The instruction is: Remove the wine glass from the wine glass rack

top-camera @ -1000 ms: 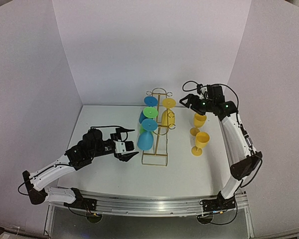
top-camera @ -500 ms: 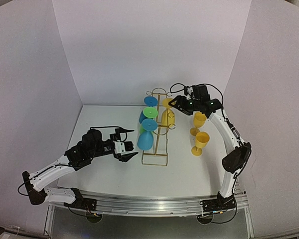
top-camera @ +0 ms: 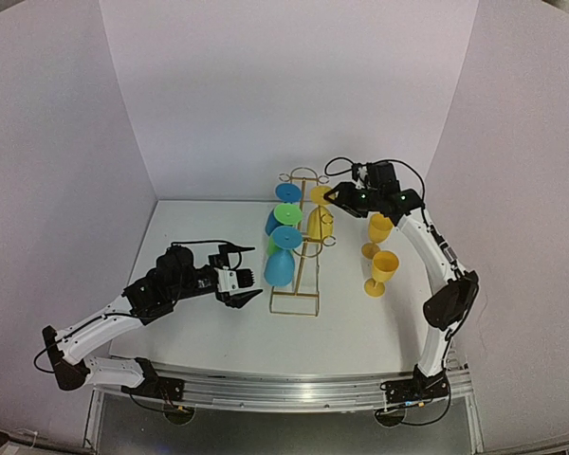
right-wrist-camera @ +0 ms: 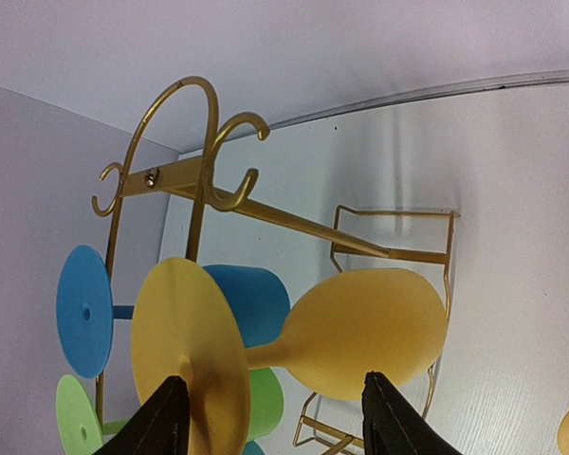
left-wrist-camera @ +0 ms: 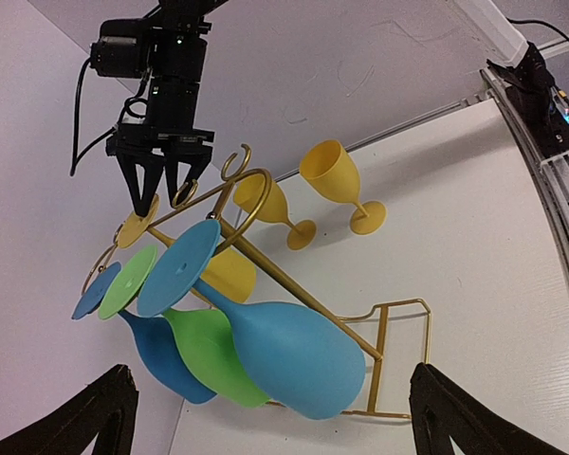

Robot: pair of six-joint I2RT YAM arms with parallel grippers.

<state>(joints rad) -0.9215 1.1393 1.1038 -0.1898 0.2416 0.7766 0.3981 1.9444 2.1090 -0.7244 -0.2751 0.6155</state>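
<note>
The gold wire wine glass rack (top-camera: pixel 295 296) stands mid-table. A yellow wine glass (right-wrist-camera: pixel 370 327) hangs upside down on its right side, foot (top-camera: pixel 321 195) near the top arch. My right gripper (top-camera: pixel 334 197) is at that foot. In the right wrist view its jaws stand apart, with the foot and stem between the fingertips (right-wrist-camera: pixel 175 408). My left gripper (top-camera: pixel 242 280) is wide open, just left of the light blue glass (left-wrist-camera: pixel 294 351) hanging on the rack's left side, not touching it.
A green glass (top-camera: pixel 285 213) and a darker blue glass (top-camera: pixel 286 191) also hang on the rack's left side. Two yellow glasses (top-camera: pixel 380 230) (top-camera: pixel 383 268) stand upright on the table right of the rack, under my right arm. White walls enclose three sides.
My right arm has swung left from above the standing yellow glasses to the rack's top, and its jaws have narrowed around the hanging yellow glass's foot. The left arm has not moved.
</note>
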